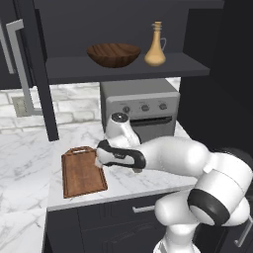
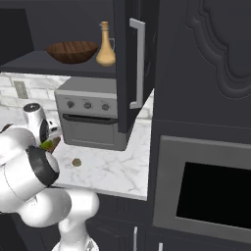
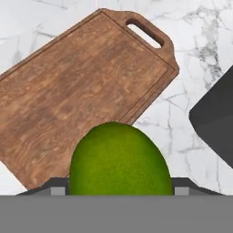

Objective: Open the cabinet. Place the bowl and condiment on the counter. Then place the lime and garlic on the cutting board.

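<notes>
My gripper [image 3: 120,190] is shut on the lime [image 3: 119,159], a bright green ball that sits between the finger tips and hangs over the near edge of the cutting board [image 3: 77,95]. From the left base view the hand [image 1: 106,154] hovers at the right edge of the cutting board [image 1: 83,171]. The lime [image 2: 48,144] peeks out beside the wrist. A small beige garlic [image 2: 76,162] lies on the white marble counter [image 2: 112,171]. The cabinet [image 1: 123,66] stands open; on its shelf rest the wooden bowl [image 1: 113,54] and the amber condiment [image 1: 155,47].
A grey toaster oven [image 1: 141,106] stands on the counter under the shelf, just behind the hand. The open cabinet doors [image 1: 20,64] [image 2: 133,63] hang out over the counter. A tall dark unit with a built-in oven [image 2: 215,196] closes off the right side.
</notes>
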